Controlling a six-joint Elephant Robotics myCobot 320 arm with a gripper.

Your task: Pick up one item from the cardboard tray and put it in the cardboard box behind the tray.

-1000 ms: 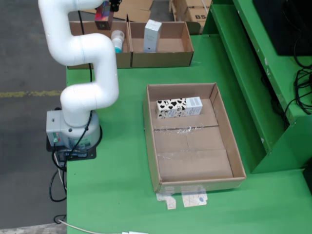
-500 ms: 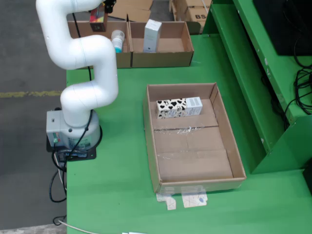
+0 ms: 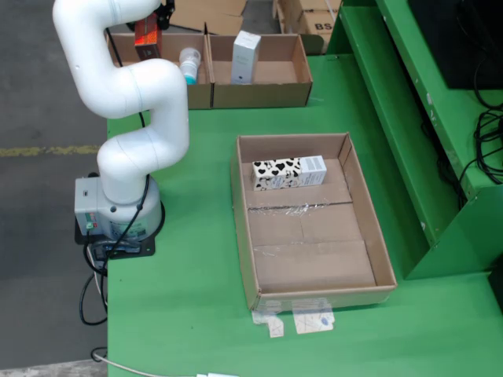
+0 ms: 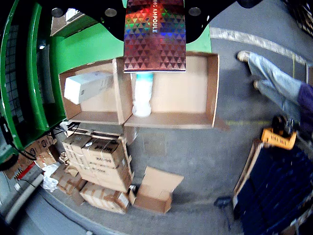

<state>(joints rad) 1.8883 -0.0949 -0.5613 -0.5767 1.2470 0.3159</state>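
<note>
- The pincer (image 4: 154, 10) is closed on a holographic carton (image 4: 154, 36); in the wrist view the carton fills the space between the black jaws, which press on its two sides near its upper end.
- In the fixed view the same carton (image 3: 146, 31) hangs at the arm's tip over the left rear box (image 3: 161, 75), at the far left of the green worktop (image 3: 196, 236). It is clear of the box floor.
- The wrist view shows a white bottle with a teal cap (image 4: 143, 93) lying in that box directly beneath the held carton.
- The adjoining rear box (image 3: 263, 75) holds an upright white carton (image 3: 245, 56).
- The cardboard tray (image 3: 313, 228) in front holds one black-and-white patterned box (image 3: 288, 173), lying against its far wall, well apart from the pincer.
- A person's legs (image 4: 274, 81) appear on the floor in the wrist view.
</note>
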